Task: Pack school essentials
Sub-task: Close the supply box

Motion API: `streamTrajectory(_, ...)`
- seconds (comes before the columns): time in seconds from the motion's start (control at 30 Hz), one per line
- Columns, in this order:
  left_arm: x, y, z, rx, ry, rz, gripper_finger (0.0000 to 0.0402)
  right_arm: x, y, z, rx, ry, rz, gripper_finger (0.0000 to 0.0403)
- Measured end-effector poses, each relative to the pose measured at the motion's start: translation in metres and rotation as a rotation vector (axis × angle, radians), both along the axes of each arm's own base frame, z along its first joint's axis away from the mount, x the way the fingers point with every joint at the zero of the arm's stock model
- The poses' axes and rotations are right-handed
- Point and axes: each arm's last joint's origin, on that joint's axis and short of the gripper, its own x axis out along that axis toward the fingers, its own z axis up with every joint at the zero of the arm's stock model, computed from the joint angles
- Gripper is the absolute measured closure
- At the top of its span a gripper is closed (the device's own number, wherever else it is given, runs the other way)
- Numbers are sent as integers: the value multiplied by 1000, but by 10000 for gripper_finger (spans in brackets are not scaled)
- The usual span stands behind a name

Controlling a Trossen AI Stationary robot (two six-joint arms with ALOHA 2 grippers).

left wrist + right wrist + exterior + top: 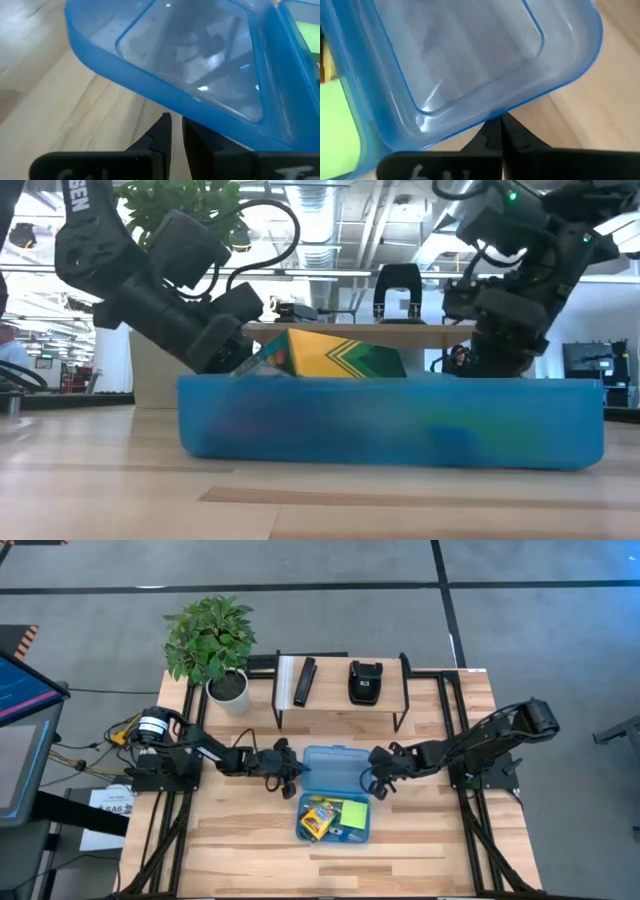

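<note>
A blue plastic case (333,790) lies open in the middle of the table, its clear-blue lid (335,765) flat on the wood on the far side. The near half holds the green-yellow crayon box (318,818), which leans up over the wall (330,355), and the lime-green sticky-note pad (354,812). Scissors, pencils and eraser do not show plainly. My left gripper (292,776) is shut at the lid's left edge. My right gripper (373,781) is shut at its right edge. My left gripper comes in low and level from the table's left, and its shut fingertips (165,125) reach the lid's left rim (150,95); whether they touch it I cannot tell. My right gripper comes in low from the table's right, and its shut fingertips (495,127) meet the underside of the lid's right rim (520,107); the lid lies on the table.
A low shelf (340,700) at the far side carries the black stapler (365,682) and a flat black bar (304,682). A potted plant (212,640) stands at the far left. Bare wood lies left, right and near of the case.
</note>
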Motion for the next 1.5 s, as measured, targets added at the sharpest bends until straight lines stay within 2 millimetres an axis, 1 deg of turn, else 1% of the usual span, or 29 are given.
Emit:
streamTrajectory(0.4,0,-1,0,28,3,-48,368,-2,1,27,-20,-141,33,399)
streamTrajectory(0.53,0,-1,5,45,-14,-58,368,-5,5,34,-28,-171,65,400)
streamTrajectory(0.67,-1,-1,18,63,-48,-79,368,-8,10,40,-26,-202,95,399)
streamTrajectory(0.83,-2,-5,44,79,-146,-130,368,-10,20,46,-20,-242,140,400)
streamTrajectory(1.0,-8,-17,67,120,-225,-198,368,-8,32,52,-24,-316,208,398)
streamTrajectory(1.17,-14,-35,80,135,-273,-299,368,-5,40,58,-35,-391,266,400)
streamTrajectory(1.27,-17,-46,80,131,-276,-355,368,-5,42,60,-36,-412,278,400)
streamTrajectory(1.5,-24,-66,70,108,-185,-440,368,-4,44,62,-28,-438,285,397)
